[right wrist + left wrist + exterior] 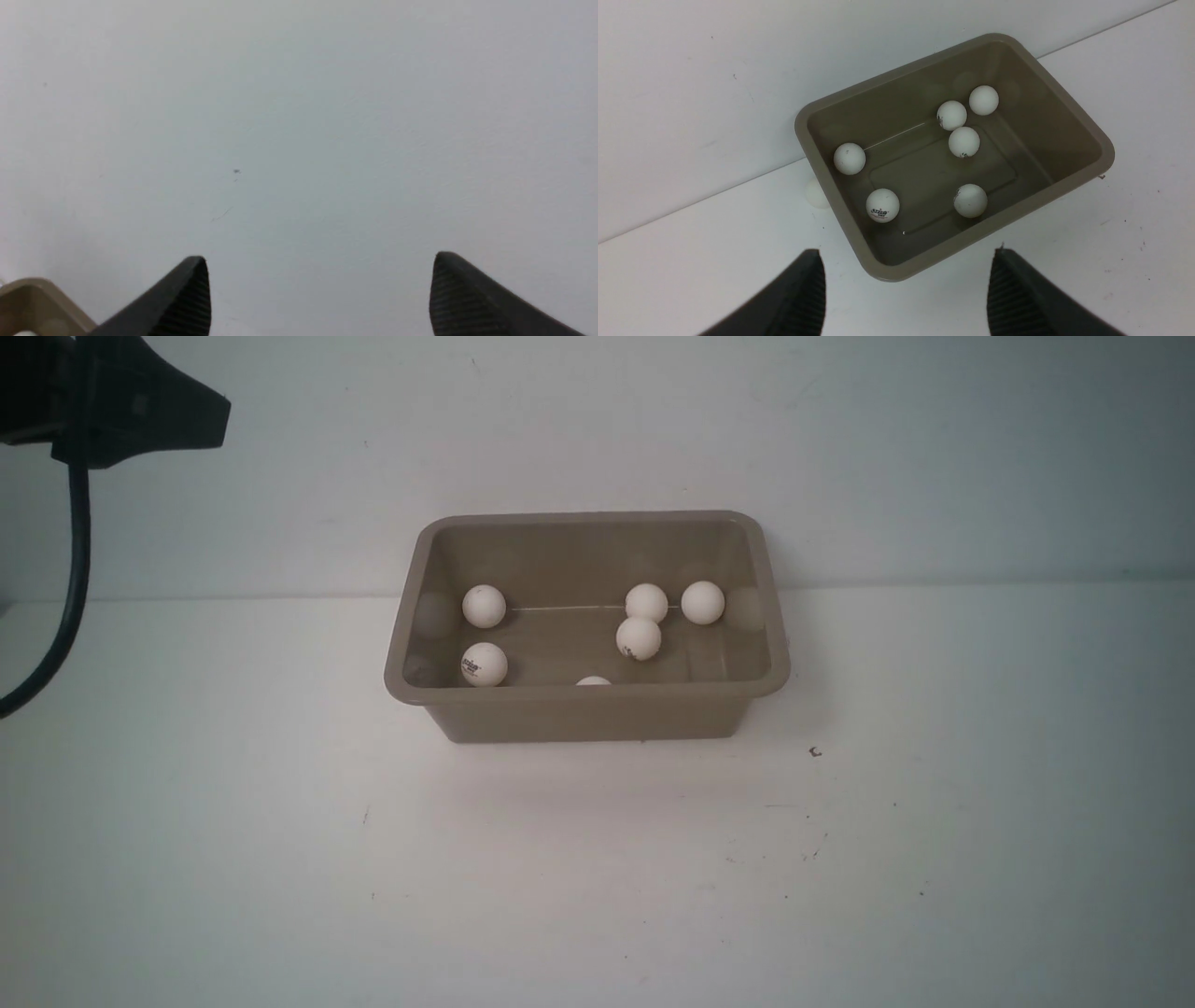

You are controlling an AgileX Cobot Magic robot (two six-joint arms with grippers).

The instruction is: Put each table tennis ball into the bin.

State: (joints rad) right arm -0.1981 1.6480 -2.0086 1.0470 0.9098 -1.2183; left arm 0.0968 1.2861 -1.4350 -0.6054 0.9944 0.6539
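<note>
White table; bin with balls lies beyond left jaws, apart; right jaws apart, nothing between.

Six table tennis balls lie in the bin, which stands on the table.

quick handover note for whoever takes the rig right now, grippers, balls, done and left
Left gripper: open, nothing between its fingers.
Right gripper: open, also empty.
Bin: upright on the table, six balls visible inside.
Loose: what looks like one more white ball outside the bin, close by its left end. It is faint and partly hidden by the rim in the left wrist view; the front view does not show it.
Done: those six are in.
Left: check that pale round shape and, if it is a ball, bin it.
</note>
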